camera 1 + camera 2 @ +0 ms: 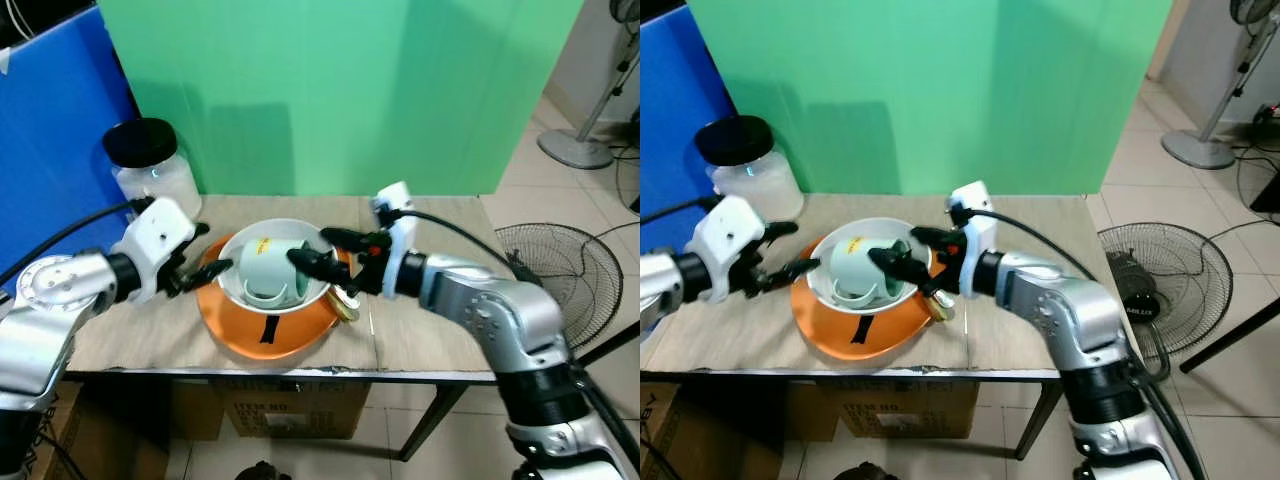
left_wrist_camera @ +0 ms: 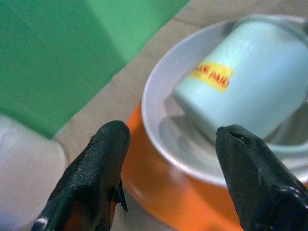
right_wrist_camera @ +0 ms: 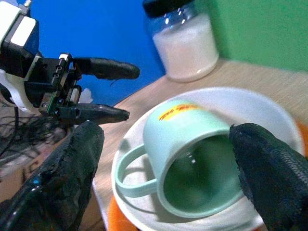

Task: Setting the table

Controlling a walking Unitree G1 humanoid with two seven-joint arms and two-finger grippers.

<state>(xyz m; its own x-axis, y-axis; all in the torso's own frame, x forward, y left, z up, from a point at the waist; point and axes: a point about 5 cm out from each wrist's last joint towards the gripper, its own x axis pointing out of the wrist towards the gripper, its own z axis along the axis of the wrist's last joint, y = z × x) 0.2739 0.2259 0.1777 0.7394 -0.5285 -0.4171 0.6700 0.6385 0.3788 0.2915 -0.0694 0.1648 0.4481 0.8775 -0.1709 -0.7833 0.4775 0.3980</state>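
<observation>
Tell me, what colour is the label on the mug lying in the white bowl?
Yellow with red lettering, on the pale green ceramic mug; clearest in the left wrist view.

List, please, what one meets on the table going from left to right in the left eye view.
Jar → left claw → mint mug lying in the white bowl → right claw → small brass-coloured thing.

Wooden table (image 1: pixel 420 340), orange plate (image 1: pixel 255 335), lidded jar (image 1: pixel 150 165), small brass object (image 1: pixel 346 303)

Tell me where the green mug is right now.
The green mug lies on its side inside the white bowl, which sits on the orange plate at the table's middle, between the open left gripper and open right gripper.
</observation>
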